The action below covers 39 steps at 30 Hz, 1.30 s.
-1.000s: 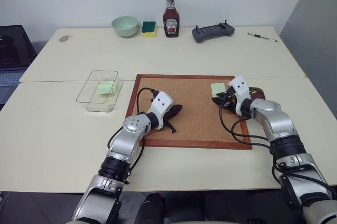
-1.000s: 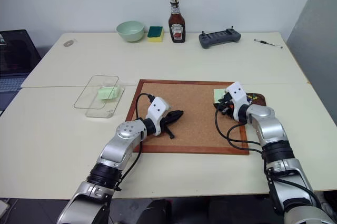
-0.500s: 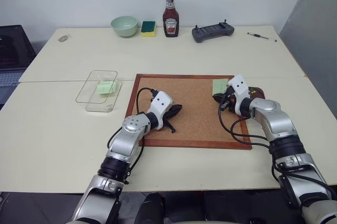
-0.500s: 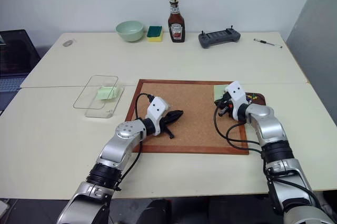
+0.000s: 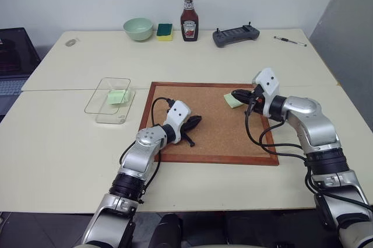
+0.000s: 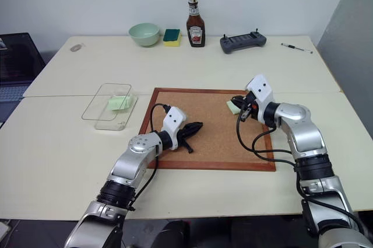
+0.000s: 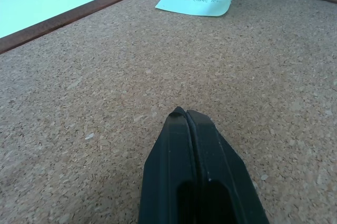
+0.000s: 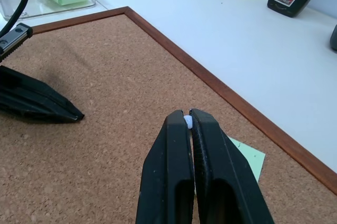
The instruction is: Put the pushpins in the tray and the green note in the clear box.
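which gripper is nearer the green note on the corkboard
Right. The right gripper is just above the green note; the left gripper rests farther across the corkboard.

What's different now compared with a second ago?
The right gripper has risen off the wood-framed corkboard and swung towards its middle, shut on a tiny pale pushpin. The pale-green paper note beneath it seems to have slid slightly the same way. The left gripper, shut, and the clear plastic box stayed put.
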### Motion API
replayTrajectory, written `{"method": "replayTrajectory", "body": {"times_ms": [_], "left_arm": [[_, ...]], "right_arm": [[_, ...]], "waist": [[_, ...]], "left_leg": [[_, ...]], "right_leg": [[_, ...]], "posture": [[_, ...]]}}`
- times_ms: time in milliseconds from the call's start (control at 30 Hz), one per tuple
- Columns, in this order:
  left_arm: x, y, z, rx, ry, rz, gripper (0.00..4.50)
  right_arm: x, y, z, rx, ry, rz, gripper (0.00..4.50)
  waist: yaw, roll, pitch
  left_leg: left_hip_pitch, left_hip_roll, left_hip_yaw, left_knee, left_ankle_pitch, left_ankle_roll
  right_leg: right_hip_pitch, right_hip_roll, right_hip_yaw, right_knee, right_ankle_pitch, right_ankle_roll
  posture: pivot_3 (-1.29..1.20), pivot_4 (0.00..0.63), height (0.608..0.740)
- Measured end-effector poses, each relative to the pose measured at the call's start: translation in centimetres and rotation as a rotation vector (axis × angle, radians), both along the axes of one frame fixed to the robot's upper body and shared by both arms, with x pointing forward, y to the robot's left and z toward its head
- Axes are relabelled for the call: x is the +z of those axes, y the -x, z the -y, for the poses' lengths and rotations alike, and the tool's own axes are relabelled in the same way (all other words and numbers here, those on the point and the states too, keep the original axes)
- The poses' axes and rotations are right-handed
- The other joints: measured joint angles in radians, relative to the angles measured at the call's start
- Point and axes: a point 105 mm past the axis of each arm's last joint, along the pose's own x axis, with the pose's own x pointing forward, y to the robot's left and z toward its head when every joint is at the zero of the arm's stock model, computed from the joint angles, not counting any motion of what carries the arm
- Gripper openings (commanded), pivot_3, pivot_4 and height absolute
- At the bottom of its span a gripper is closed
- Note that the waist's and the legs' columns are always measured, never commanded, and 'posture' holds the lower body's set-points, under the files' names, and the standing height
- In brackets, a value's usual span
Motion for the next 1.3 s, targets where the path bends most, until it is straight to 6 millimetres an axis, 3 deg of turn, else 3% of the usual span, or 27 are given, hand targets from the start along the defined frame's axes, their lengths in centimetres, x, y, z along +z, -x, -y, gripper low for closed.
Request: {"method": "replayTrajectory", "body": {"times_ms": [133, 367, 600, 900, 1167, 1200, 1300], "left_arm": [[0.0, 0.0, 0.0, 0.0, 0.0, 0.001, 0.0], [0.0, -0.1, -0.1, 0.005, 0.0, 0.004, 0.0], [0.3, -0.1, 0.0, -0.005, 0.001, 0.026, 0.0], [1.2, 0.0, -0.4, -0.018, -0.035, 0.038, 0.0], [4.1, 0.7, 0.0, -0.048, -0.013, 0.089, 0.0], [4.1, 0.9, 0.0, -0.051, -0.012, 0.085, 0.0], [3.9, 1.0, -0.1, -0.049, -0.012, 0.073, 0.0]], "right_arm": [[-0.3, 0.3, 1.8, -0.032, 0.039, -0.021, 0.04], [-0.6, -0.1, 6.8, -0.182, 0.12, -0.032, 0.04], [-2.4, -0.9, 10.4, -0.321, 0.247, -0.052, 0.04], [-3.3, -1.7, 11.7, -0.383, 0.321, -0.064, 0.04], [-3.5, -1.7, 11.9, -0.389, 0.324, -0.075, 0.04], [-3.5, -1.7, 11.9, -0.391, 0.326, -0.075, 0.49], [-3.6, -1.7, 12.1, -0.399, 0.326, -0.085, 1.06]], "waist": [[0.002, 0.0, 0.0], [0.002, 0.0, 0.0], [0.002, 0.0, 0.0], [-0.002, -0.001, 0.001], [0.0, -0.003, 0.003], [-0.001, -0.003, 0.003], [-0.001, -0.003, 0.003]], "left_leg": [[0.0, 0.0, 0.0, 0.0, 0.0, 0.0], [0.0, 0.0, 0.001, 0.0, 0.0, 0.0], [0.0, 0.0, 0.001, 0.0, 0.0, 0.0], [-0.002, 0.0, 0.001, 0.0, 0.0, 0.0], [-0.004, 0.0, 0.001, -0.001, 0.0, 0.0], [-0.004, 0.0, 0.001, -0.001, 0.0, 0.0], [-0.004, 0.0, 0.001, -0.001, 0.0, 0.0]], "right_leg": [[0.0, 0.0, 0.0, 0.0, 0.0, 0.0], [0.0, 0.0, 0.0, 0.0, 0.0, 0.0], [0.0, 0.0, 0.0, 0.0, 0.0, 0.0], [-0.002, 0.0, 0.0, 0.0, 0.0, 0.0], [-0.003, 0.0, 0.0, -0.003, 0.0, 0.0], [-0.003, 0.0, 0.0, -0.003, 0.0, 0.0], [-0.003, 0.0, 0.0, -0.003, 0.0, 0.0]], "posture": [[0.0, 0.15, 0.74], [0.0, 0.15, 0.74], [0.0, 0.15, 0.74], [0.0, 0.15, 0.74], [0.0, 0.15, 0.74], [0.0, 0.15, 0.74], [0.0, 0.15, 0.74]]}}
